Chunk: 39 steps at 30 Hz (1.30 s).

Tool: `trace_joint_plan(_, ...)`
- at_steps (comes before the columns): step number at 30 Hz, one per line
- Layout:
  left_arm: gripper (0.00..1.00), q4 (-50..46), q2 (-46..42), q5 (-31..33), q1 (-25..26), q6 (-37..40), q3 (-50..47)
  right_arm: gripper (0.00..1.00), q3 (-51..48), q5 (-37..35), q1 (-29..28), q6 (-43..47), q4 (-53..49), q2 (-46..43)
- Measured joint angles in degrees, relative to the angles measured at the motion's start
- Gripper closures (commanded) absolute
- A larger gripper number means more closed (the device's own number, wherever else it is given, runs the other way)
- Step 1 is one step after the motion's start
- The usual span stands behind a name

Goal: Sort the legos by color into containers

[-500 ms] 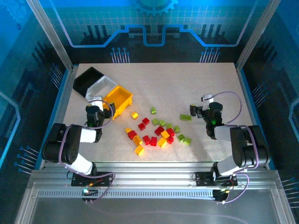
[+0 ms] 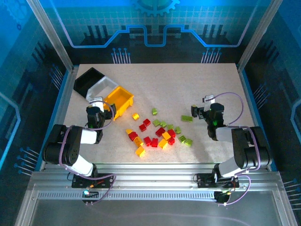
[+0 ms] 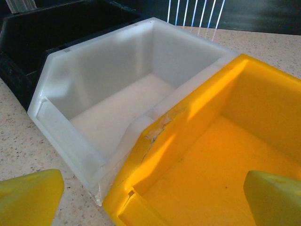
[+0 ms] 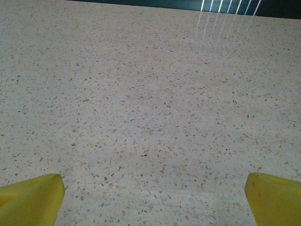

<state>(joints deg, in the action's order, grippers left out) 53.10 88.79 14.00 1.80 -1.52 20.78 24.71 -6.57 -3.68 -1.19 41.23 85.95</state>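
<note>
Several legos in red [image 2: 160,131], yellow-orange [image 2: 140,150] and lime green [image 2: 186,118] lie scattered on the middle of the table. Three containers stand in a tight row at the back left: black [image 2: 88,80], white [image 2: 101,87] and yellow [image 2: 120,101]. My left gripper [image 2: 99,106] sits low just in front of them, open and holding nothing. In its wrist view the left gripper [image 3: 153,197] faces the corner where the white bin [image 3: 56,125] meets the yellow bin [image 3: 188,108], both with nothing inside. My right gripper [image 2: 207,108] stands open over bare table, right of the green lego.
The black bin [image 3: 19,70] sits behind the white one. The right gripper [image 4: 153,200] looks across bare speckled tabletop [image 4: 150,94] toward the far edge. Blue enclosure walls and metal posts [image 2: 49,33] border the table.
</note>
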Motion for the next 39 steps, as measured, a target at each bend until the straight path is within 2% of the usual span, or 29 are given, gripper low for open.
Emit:
trace_joint_plan(24, 0.01, 0.0, 0.0, 0.0, 0.0, 0.0, 0.0, 0.00, 0.0, 0.1, 0.0, 0.0, 0.0, 0.0)
trace_joint_plan(34, 0.01, -0.3, -0.2, 0.1, 0.2, 0.1, 0.0, 0.00, 0.4, 2.3, 0.2, 0.1, -1.6, -0.1)
trace_joint_plan(39, 0.01, -11.9, -8.0, 2.3, 2.1, 0.4, 3.2, 0.00, 6.7, -0.7, -0.5, 0.1, -12.4, -2.4)
